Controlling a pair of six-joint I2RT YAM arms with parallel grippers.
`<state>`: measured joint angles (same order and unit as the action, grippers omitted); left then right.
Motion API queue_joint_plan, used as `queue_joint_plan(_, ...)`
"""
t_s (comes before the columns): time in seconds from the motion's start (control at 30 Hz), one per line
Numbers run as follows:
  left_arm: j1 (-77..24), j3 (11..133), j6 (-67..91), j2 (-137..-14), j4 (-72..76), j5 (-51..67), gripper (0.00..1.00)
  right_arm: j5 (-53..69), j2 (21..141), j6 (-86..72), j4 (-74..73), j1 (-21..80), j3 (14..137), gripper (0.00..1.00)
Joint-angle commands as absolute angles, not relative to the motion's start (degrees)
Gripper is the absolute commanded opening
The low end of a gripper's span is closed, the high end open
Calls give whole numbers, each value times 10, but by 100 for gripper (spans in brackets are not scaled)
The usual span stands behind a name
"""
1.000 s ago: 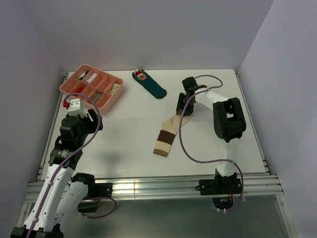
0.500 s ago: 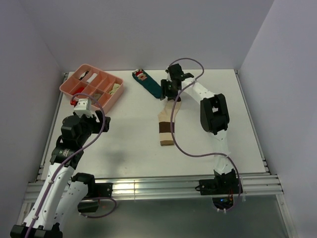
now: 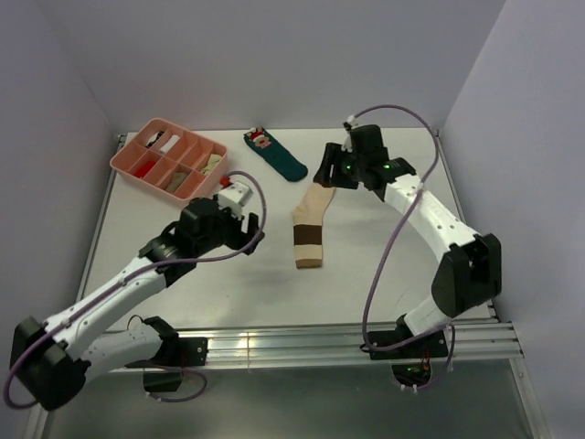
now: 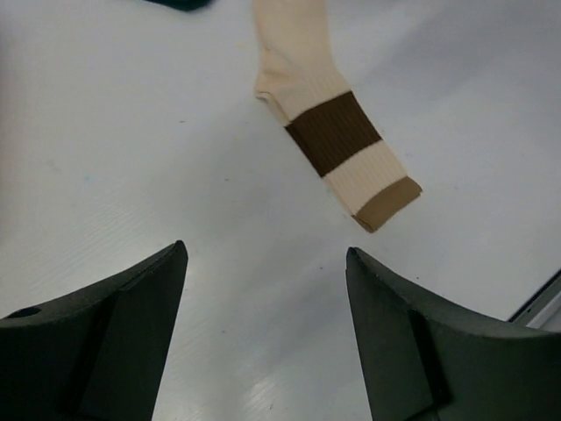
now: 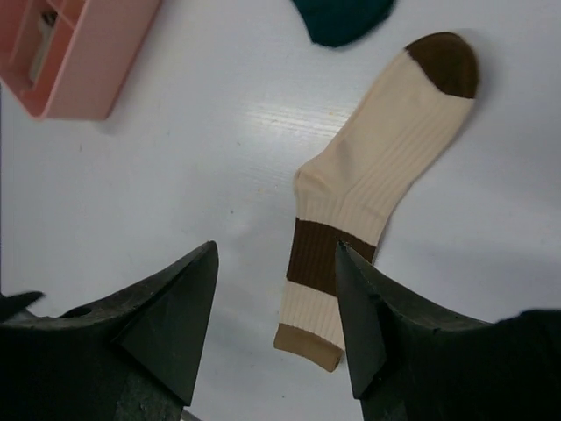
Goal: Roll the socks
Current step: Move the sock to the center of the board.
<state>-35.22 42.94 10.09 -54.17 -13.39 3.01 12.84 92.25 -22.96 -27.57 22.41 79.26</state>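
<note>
White table [image 3: 274,293], pale bare walls, nothing else behind it.

Left claw [image 4: 265,263] – fingers apart, nothing between them, hovering well above bare table. The banded sock [image 4: 337,140] lies flat ahead of it and a little right, tan cuff end nearest. Right claw [image 5: 276,263] is also spread and empty. It sits above the same sock from the far side, with the brown band just under its right finger and the dark toe further out. I only see this one task sock. I can't find the plain tan sock in any view, and I can't tell whether it's under the banded one.

Risks as I see them:
- Both claws are working on one small sock, so fingers could clash if they close in together.
- The table looks slick, so a push at the cuff may slide the sock rather than start a roll.
- The teal sock [image 5: 337,17] lies just beyond the toe – reach too far and I grab the wrong one.
- The right arm's cable [image 3: 377,274] hangs near the work area and could snag.
- The pink tray [image 5: 96,61], far left of the right claw, is well clear.

No brand or label is readable. The teal sock's figure wears a red Santa hat.
</note>
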Motion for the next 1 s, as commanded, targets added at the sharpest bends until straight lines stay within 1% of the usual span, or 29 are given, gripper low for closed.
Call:
queue_joint_plan(0.0, -411, 474, 64, -609, -91, 3, 79, 86, 853, -284, -257, 199, 732, 63)
queue_joint_plan(0.07, -440, 494, 53, -661, -68, -24, 78, 81, 803, -310, -256, 178, 694, 63)
queue_joint_plan(0.13, -454, 505, 44, -696, -45, -28, 77, 81, 765, -334, -240, 164, 628, 62)
queue_joint_plan(0.17, -462, 516, 41, -730, -19, -28, 77, 80, 726, -341, -233, 155, 586, 62)
queue_joint_plan(0.33, -466, 575, 16, -839, 39, -5, 71, 69, 613, -364, -217, 147, 483, 60)
queue_joint_plan(0.43, -470, 614, -13, -933, 44, 24, 69, 57, 566, -366, -218, 144, 432, 59)
queue_joint_plan(0.57, -473, 639, -21, -1001, 48, 23, 67, 86, 534, -334, -202, 144, 378, 58)
queue_joint_plan(0.63, -473, 636, -4, -1011, 52, 3, 66, 111, 516, -303, -182, 149, 361, 58)
queue_joint_plan(0.67, -473, 629, 17, -1006, 61, 3, 65, 108, 513, -294, -178, 153, 349, 58)
queue_joint_plan(0.7, -471, 616, 37, -995, 76, -33, 65, 95, 515, -276, -178, 169, 347, 58)
queue_joint_plan(0.8, -461, 613, 82, -985, 69, -48, 65, 79, 543, -265, -177, 200, 347, 58)
queue_joint_plan(0.9, -444, 613, 103, -986, 68, -55, 65, 42, 600, -264, -164, 257, 365, 58)
queue_joint_plan(0.97, -441, 618, 119, -986, 56, -91, 64, 9, 646, -250, -157, 312, 387, 57)
